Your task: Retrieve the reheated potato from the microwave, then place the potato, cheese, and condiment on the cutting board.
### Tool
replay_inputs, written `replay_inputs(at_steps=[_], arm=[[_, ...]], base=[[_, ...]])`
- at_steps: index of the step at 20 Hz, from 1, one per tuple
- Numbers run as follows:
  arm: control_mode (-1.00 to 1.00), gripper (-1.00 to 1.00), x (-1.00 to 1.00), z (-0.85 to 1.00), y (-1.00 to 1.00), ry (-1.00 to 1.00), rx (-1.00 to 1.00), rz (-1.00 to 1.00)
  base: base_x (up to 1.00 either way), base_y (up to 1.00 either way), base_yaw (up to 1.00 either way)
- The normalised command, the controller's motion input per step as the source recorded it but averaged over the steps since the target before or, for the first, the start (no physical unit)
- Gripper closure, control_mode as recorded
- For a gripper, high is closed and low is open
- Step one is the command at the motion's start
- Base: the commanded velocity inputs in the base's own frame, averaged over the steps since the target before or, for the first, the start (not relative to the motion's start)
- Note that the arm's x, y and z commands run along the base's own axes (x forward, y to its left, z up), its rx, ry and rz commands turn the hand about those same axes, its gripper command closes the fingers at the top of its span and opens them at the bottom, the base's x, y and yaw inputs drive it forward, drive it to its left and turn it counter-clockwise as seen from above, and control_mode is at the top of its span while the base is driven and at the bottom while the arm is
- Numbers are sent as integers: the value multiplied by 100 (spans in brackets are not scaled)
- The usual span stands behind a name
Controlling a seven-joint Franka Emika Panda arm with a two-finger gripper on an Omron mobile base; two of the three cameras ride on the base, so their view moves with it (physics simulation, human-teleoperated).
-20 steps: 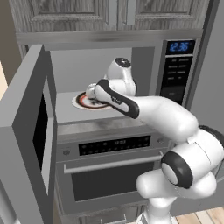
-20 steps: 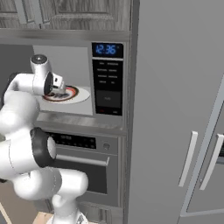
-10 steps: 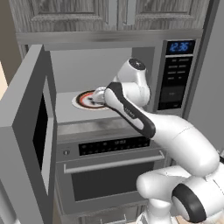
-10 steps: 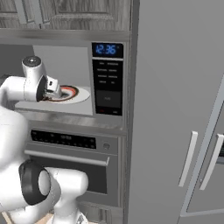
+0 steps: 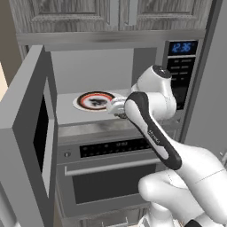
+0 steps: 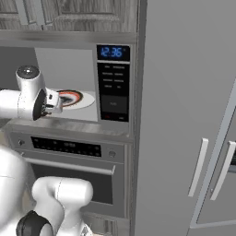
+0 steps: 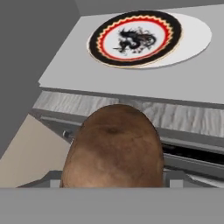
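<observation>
potato (image 7: 113,148) sits gripped between the fingers in hand view; base views hide it behind the wrist.

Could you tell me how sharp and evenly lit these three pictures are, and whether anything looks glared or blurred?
Left base view: flat, even light, soft edges, no glare on the microwave. Right base view: clock display glows blue, digits slightly fuzzy. Hand view: the potato is close and large yet fairly sharp, with the patterned plate crisp behind it.
</observation>
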Motion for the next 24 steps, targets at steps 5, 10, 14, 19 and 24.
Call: replay_inputs(at_steps=[5, 10, 14, 19, 24], arm=[[-100, 100, -88, 0, -43, -6, 0, 0], [-100, 100, -61, 0, -53, -1, 0, 0], [-100, 100, -52, 0, -42, 0, -1, -3], [-100, 100, -43, -1, -27, 0, -6, -7], [-100, 100, -38, 0, -16, 0, -6, -7]], base=[[0, 0, 0], [0, 0, 0], [0, 0, 0], [0, 0, 0], [0, 0, 0]])
